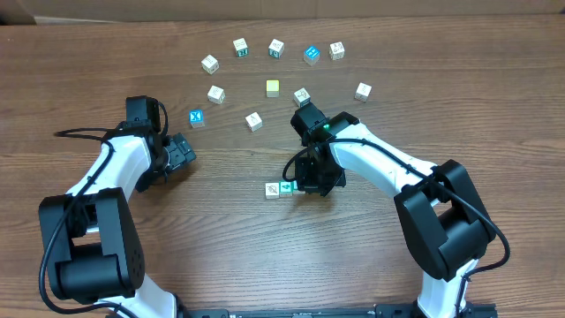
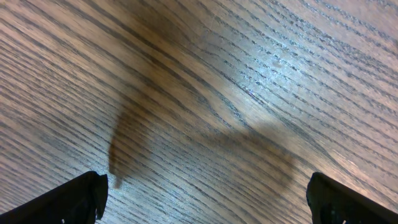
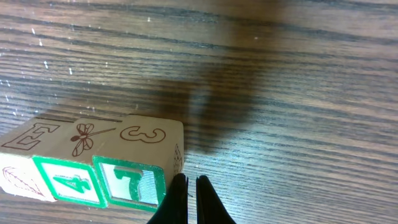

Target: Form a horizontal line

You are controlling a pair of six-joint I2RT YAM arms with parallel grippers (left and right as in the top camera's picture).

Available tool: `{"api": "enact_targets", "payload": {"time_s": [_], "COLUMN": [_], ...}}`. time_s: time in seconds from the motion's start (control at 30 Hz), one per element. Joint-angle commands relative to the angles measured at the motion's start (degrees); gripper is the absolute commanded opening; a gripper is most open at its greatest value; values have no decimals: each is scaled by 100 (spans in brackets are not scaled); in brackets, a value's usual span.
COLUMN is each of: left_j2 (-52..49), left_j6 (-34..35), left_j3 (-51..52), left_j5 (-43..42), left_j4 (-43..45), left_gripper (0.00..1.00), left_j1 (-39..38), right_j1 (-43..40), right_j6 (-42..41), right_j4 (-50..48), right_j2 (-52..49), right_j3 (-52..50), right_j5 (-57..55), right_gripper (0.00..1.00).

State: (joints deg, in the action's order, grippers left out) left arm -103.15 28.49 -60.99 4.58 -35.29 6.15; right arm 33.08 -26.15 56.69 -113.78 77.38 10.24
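Observation:
Three wooden blocks lie side by side in a short row: a leaf block [image 3: 18, 174], a green 4 block [image 3: 68, 180] and a green 7 block [image 3: 134, 180]. In the overhead view two of the row's blocks show [image 1: 273, 190] [image 1: 286, 187]; the third is partly hidden under my right gripper [image 1: 305, 185]. My right gripper [image 3: 191, 182] is shut and empty, its tips right beside the 7 block's right face. My left gripper [image 2: 205, 190] is open over bare wood, at the left of the table [image 1: 181, 152].
Several loose blocks form an arc at the back: a blue X block [image 1: 197, 117], a yellow block [image 1: 273, 87], a blue block [image 1: 312, 55], and pale ones such as [image 1: 209, 63], [image 1: 254, 121], [image 1: 363, 91]. A cable [image 1: 79, 134] trails left.

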Motion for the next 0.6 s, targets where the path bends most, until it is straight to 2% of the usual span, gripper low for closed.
{"api": "enact_targets", "payload": {"time_s": [0.0, 0.23, 0.57], "left_j2": [-66, -66, -66], "left_j6": [-20, -20, -20], "left_j3": [22, 22, 22], "left_j5": [33, 33, 33], "left_j4": [0, 0, 0], "left_gripper": [100, 100, 99], "left_j1": [20, 20, 20], "right_j1": [15, -221, -474], "right_j6": [-155, -321, -369], "right_j4": [-2, -146, -911], "right_j2": [-48, -48, -48], "right_j3": [-31, -7, 15], "right_j5": [-74, -289, -109], "right_gripper": [4, 4, 4]}}
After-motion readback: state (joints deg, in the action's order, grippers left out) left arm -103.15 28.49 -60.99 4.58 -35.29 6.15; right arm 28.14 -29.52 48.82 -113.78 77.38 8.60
